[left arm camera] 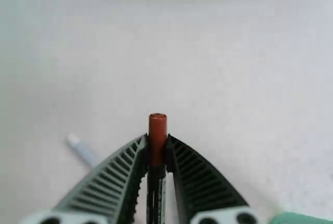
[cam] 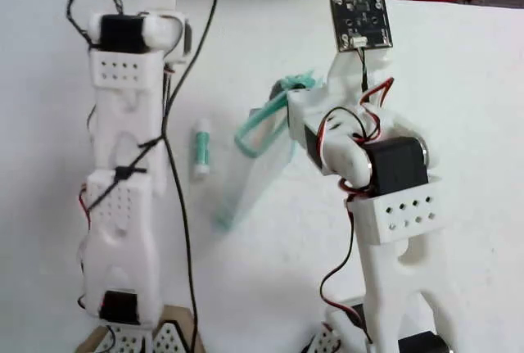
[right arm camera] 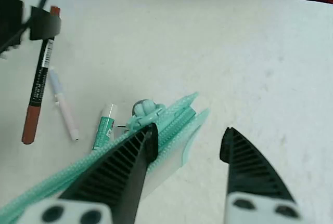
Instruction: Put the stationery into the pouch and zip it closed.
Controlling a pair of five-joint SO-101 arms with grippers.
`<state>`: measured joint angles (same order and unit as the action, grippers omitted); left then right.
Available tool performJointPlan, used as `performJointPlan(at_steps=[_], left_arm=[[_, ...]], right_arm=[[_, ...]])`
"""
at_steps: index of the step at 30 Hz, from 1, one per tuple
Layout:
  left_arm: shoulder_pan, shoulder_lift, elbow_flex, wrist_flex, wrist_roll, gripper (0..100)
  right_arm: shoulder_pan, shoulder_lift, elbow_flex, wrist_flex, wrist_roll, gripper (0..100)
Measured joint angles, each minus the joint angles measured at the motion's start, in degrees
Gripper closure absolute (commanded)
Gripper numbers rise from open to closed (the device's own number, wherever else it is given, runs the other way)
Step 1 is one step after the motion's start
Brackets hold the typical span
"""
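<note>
We see a white desk (cam: 458,83), a mint-green pouch (right arm camera: 177,112) with clear sides, a black pen (right arm camera: 39,78) tipped rust-red, a white-and-green glue stick (cam: 201,150), black ribbed left hand (left arm camera: 157,141) and right hand (right arm camera: 188,133).

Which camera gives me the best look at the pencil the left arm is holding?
The right wrist view: the pencil hangs in the left gripper, its whole length showing. The left wrist view looks along it, red-brown end poking out between shut jaws.

Mint pouch (right arm camera: 178,112) gapes unzipped; glue stick (cam: 201,150), pen (right arm camera: 65,110) near it; pencil (left arm camera: 157,131) held aloft.
</note>
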<state>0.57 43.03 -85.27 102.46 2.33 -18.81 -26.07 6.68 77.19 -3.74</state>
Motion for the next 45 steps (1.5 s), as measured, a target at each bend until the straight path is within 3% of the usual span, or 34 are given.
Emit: performJointPlan(at_steps=[10,18,26,37,45], left_arm=[[6.51,-32.44,17.41,0.00,-0.09,98],[10.99,-53.10,24.44,0.00,-0.35,98],[16.79,-68.92,29.45,0.00,-0.44,98],[17.14,-80.70,43.16,-2.37,-0.44,98],[17.32,-95.91,61.19,-12.40,-0.44,98]], right_arm=[[0.00,0.00,0.00,0.00,0.00,80.0],[0.00,0.00,0.00,0.00,0.00,80.0],[0.00,0.00,0.00,0.00,0.00,80.0],[0.00,0.00,0.00,0.00,0.00,80.0],[-1.67,-0.09,2.11,-1.85,0.00,80.0]])
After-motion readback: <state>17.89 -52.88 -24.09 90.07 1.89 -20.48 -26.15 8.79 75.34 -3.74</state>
